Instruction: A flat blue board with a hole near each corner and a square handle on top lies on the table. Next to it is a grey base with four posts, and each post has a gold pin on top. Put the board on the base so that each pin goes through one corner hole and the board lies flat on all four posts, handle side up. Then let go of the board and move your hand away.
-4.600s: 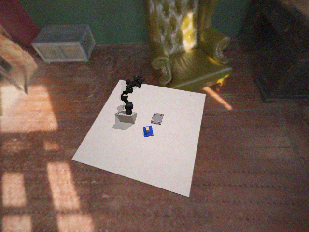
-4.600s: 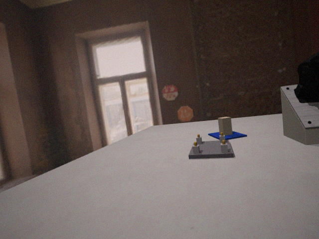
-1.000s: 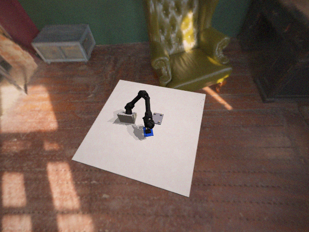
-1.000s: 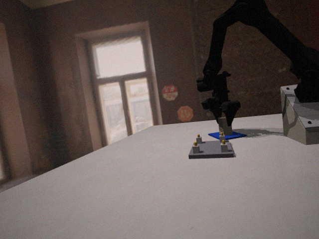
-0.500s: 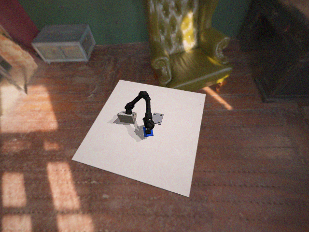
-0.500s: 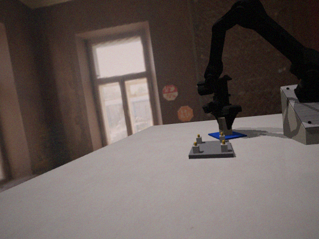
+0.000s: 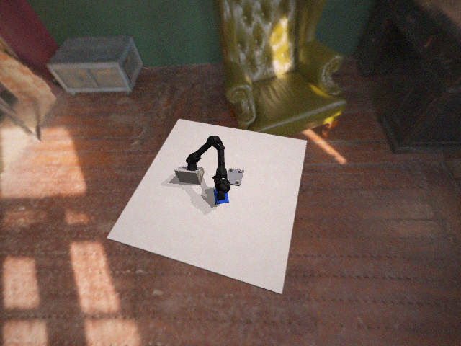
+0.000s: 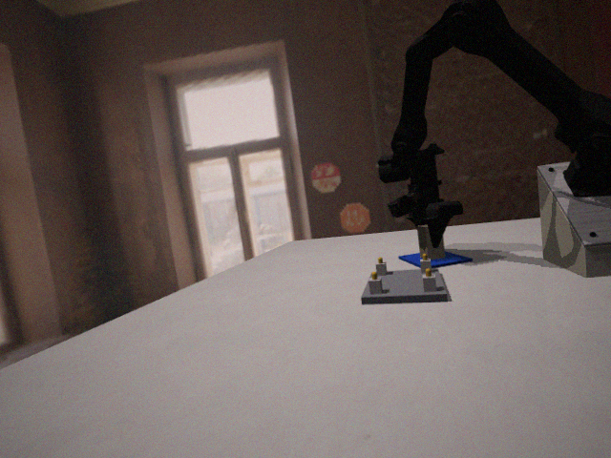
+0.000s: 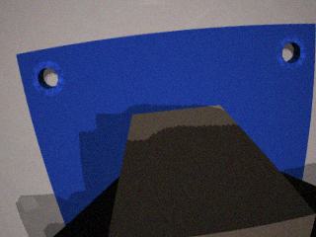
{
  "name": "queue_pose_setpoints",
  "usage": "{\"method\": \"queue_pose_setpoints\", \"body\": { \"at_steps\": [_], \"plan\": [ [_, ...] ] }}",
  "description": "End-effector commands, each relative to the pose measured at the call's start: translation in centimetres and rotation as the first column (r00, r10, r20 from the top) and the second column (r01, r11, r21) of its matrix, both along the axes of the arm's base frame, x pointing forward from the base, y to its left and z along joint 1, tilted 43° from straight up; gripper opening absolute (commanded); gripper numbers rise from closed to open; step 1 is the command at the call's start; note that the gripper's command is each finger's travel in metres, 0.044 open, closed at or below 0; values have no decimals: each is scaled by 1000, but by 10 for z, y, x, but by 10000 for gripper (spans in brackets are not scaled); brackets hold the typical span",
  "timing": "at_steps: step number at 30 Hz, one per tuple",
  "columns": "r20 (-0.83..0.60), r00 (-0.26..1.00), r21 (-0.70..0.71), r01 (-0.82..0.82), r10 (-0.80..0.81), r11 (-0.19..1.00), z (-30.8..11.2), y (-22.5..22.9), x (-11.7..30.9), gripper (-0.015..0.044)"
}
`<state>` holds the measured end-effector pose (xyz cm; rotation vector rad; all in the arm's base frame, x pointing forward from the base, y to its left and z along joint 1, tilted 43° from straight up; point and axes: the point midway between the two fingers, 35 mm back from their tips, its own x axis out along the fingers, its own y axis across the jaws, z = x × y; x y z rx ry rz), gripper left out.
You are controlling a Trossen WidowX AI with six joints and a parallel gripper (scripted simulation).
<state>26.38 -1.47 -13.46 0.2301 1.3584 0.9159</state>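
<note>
The blue board lies flat, handle side up; I see no gap below it. Two of its corner holes show in the wrist view; the near corners are hidden. My gripper points down and is shut on the square tan handle, with black fingers on either side of it. The grey base stands beside the board, apart from it. In the exterior view its four posts with gold pins are uncovered; my arm hides one corner in the top view.
The arm's pale mounting block stands on the same white table top. The base is nearer the exterior camera than the board is. A green armchair stands beyond the white surface's far edge.
</note>
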Motion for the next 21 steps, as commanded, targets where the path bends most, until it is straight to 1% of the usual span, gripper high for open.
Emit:
{"method": "queue_pose_setpoints", "body": {
  "at_steps": [1,21],
  "plan": [
    [-1,1000,1,3,-3,1000,4,-4,1,0],
    [-1,1000,-3,3,-3,1000,38,-38,6,0]
  ]
}}
